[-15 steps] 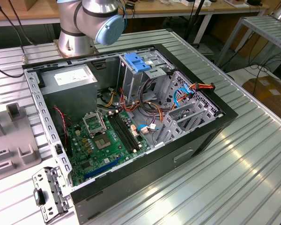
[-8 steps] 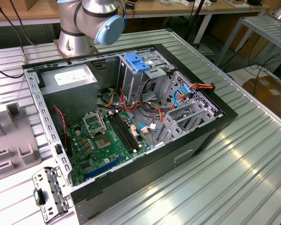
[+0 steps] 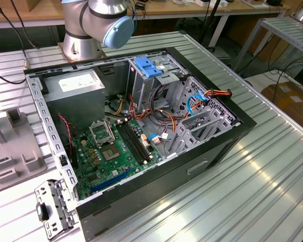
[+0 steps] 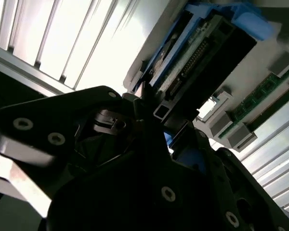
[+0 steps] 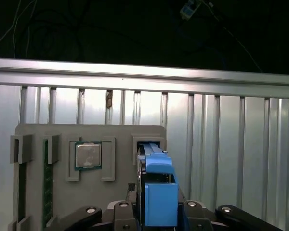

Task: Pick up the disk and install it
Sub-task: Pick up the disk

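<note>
Standing on edge in a slot of a grey tray [image 5: 120,139], after 1 memory stick [image 5: 47,185] and 1 chip [image 5: 88,156]: the disk [image 5: 159,192], the gripper closing on its blue rails. Exterior view: arm base [image 3: 83,30] upper left, open case [image 3: 202,161] centre.

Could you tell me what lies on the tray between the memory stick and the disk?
A processor, in its own recess, seen in the first wrist view.

bright, even overhead light in the exterior view; pale glare streaks run along the ribbed metal table [image 3: 272,166], soft shadow fills the open computer case [image 3: 212,156]. in the second wrist view the gripper [image 4: 156,109] is a dark backlit shape against the table's washed-out white slats
</note>
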